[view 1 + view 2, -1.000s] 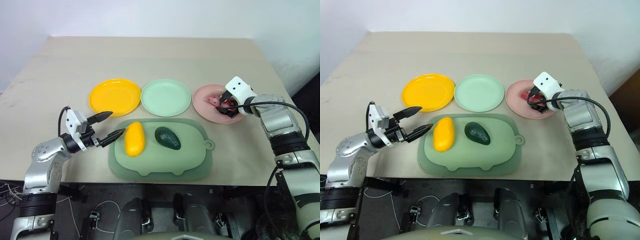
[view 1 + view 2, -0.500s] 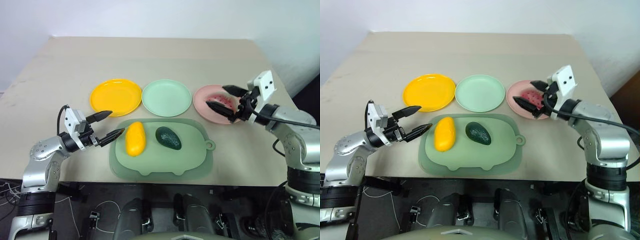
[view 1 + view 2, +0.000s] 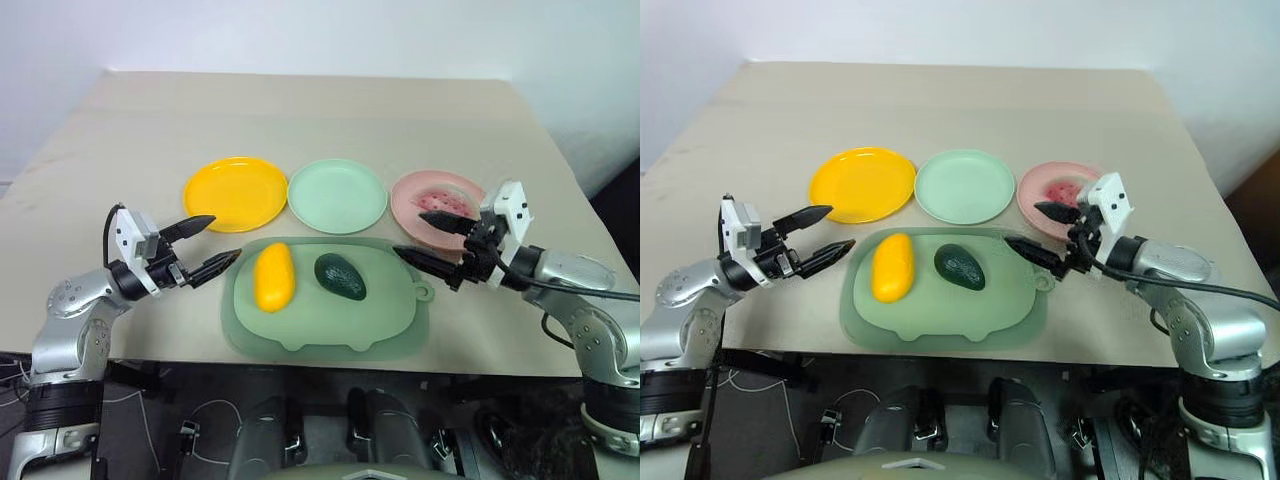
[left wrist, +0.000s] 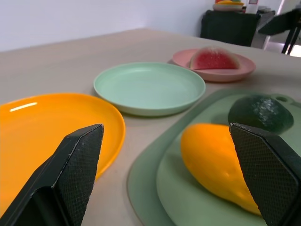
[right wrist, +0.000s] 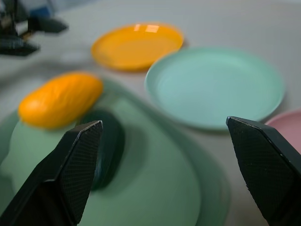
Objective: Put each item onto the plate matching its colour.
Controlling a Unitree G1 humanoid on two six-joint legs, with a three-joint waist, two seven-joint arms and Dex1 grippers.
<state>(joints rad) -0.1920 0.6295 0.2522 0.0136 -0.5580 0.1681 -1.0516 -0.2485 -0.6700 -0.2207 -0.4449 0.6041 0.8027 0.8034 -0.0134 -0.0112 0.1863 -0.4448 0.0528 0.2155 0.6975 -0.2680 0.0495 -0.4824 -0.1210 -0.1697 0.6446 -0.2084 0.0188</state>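
Mat [image 3: 330, 325] holds mango [image 3: 272, 277] and avocado [image 3: 340, 276]; yellow plate [image 3: 236, 193] and green plate [image 3: 337, 195] bare; wedge [image 3: 446, 204] now on pink plate [image 3: 412, 195]; I've pulled right gripper [image 3: 435, 243] back empty, jaws apart; left gripper [image 3: 205, 245] unmoved beside mango, jaws apart; two left.

Yellow mango [image 3: 272, 277]; dark green avocado [image 3: 340, 276]; red wedge [image 3: 447, 203], pink plate [image 3: 415, 187]; yellow plate [image 3: 236, 193]; mint plate [image 3: 337, 195].
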